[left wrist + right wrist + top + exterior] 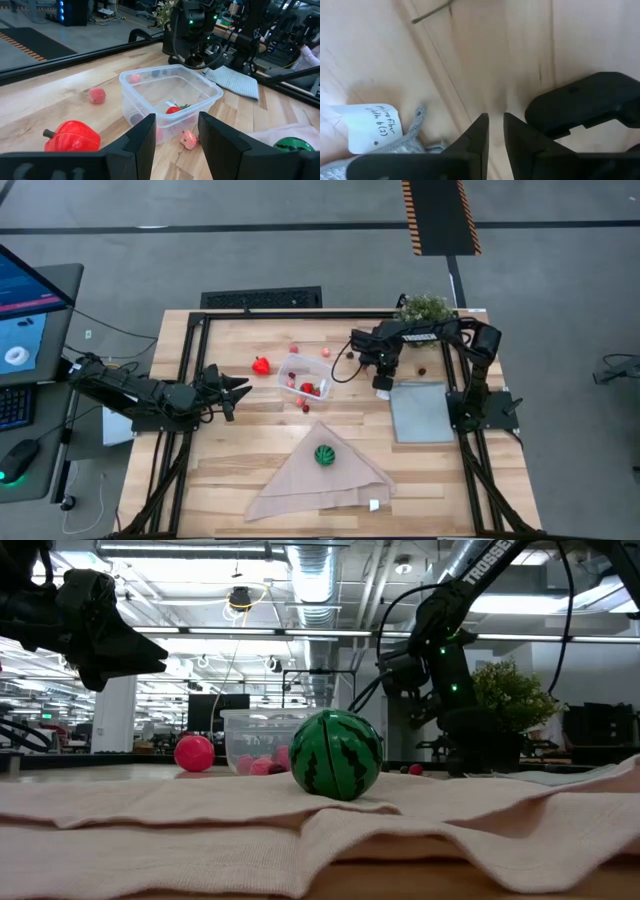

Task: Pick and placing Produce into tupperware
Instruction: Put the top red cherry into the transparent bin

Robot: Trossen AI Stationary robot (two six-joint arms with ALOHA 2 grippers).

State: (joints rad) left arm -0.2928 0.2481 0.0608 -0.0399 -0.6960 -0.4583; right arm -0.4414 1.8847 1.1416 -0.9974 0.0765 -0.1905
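The clear tupperware [303, 375] [145, 100] stands mid-table with a red piece with a green top [173, 109] and pink bits inside. A red pepper [261, 365] [72, 136] lies on the wood to its left. The green striped ball [324, 454] [337, 768] rests on the beige cloth. Small berries [294, 349] [305, 408] lie scattered around the tub. My left gripper [235, 388] [176, 137] is open, level, left of the tub and pointing at it. My right gripper [383, 383] [496, 127] points down over bare wood right of the tub, shut to a narrow slit with nothing seen between the fingers.
A grey cloth panel [420, 410] with a white label [375, 127] lies just right of my right gripper. The beige folded cloth [320, 475] covers the near middle. A potted plant [425, 308] stands at the far right corner. More berries [352, 352] [421, 370] lie near the right arm.
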